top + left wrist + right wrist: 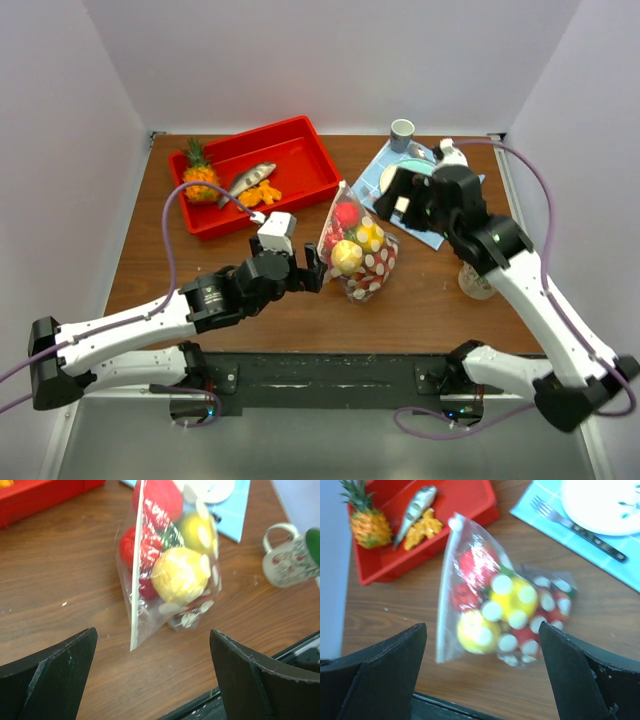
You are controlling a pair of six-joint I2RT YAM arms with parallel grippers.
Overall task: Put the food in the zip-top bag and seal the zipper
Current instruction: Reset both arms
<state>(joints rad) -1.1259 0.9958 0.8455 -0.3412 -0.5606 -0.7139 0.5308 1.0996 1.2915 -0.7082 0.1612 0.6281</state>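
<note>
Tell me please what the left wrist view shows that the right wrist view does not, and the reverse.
Only the left wrist view shows a patterned mug at the right edge. Only the right wrist view shows the toy pineapple and the fish in the red tray. Both show the zip-top bag with the food inside it, a part of the red tray, the blue mat and the wooden table.
</note>
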